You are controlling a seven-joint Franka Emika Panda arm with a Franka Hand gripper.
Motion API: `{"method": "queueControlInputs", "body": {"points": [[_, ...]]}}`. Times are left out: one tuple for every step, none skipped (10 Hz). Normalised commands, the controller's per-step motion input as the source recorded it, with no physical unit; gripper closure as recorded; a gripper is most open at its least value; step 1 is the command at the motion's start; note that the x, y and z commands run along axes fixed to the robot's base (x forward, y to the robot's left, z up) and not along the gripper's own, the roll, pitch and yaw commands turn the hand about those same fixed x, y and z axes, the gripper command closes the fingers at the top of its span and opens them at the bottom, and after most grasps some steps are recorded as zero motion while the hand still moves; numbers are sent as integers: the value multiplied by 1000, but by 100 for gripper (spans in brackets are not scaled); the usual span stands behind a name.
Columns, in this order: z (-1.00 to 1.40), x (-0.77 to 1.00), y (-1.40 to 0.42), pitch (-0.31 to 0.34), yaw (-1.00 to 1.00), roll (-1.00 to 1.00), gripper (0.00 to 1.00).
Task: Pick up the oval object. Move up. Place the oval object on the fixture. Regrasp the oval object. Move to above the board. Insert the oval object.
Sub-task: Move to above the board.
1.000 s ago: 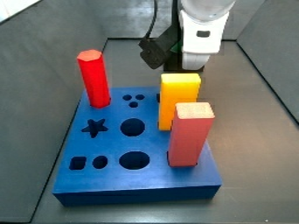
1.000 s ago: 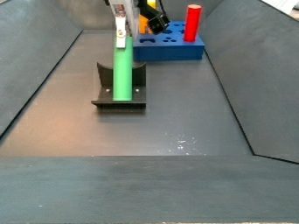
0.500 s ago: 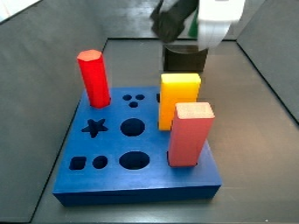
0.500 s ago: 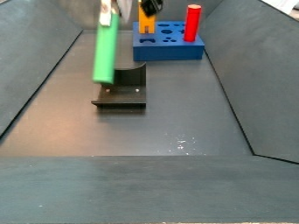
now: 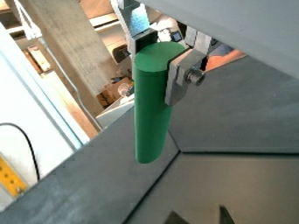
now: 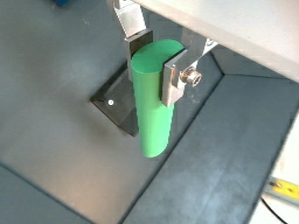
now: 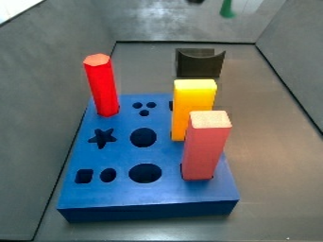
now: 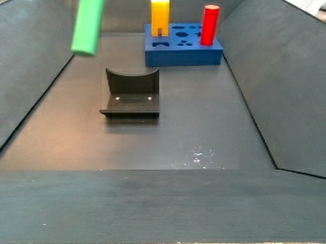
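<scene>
My gripper (image 5: pixel 158 63) is shut on the oval object (image 5: pixel 152 109), a green rod that hangs down from between the silver fingers (image 5: pixel 183 75); both wrist views show this grasp (image 6: pixel 156 68). In a side view the oval object (image 8: pixel 88 27) hangs high above the floor, up and to the side of the black fixture (image 8: pixel 132 95), with the gripper above the frame edge. Only its green tip (image 7: pixel 229 9) shows at the top of a side view. The fixture (image 7: pixel 199 62) stands bare behind the blue board (image 7: pixel 127 184). The fixture also lies below the rod in a wrist view (image 6: pixel 114 107).
On the board stand a red hexagonal peg (image 7: pixel 100 83), a yellow block (image 7: pixel 194 104) and a pink block (image 7: pixel 206 144). Star, round and other holes are open in its top. Grey sloping walls enclose the floor (image 8: pixel 166 143).
The gripper has risen with the green oval object, from leaning on the fixture to high above it, and has left the top of both side views.
</scene>
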Motion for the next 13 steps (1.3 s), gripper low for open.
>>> {"method": "queueControlInputs", "body": {"points": [[1000,244,-42,329,69,-1,100],[847,188,-41,312,130,2,100],[734,150,-39,295,155,1,100],[455,84,-28,233,194,-12,100],[346,66,-24,206,201,-21,100],[186,-1000,-993,114,1000,-472,100],[175,-1000,-994,90,1000,-462,100],[171,-1000,-976,58,1000,-458,100],[163,-1000,-964,22,1000,-455,100],[177,-1000,-960,-8,1000,-445,100],[172,-1000,-941,-37,1000,-439,100],[169,-1000,-923,-63,1000,-432,100],[151,-849,-759,-99,1000,-419,100]]}}
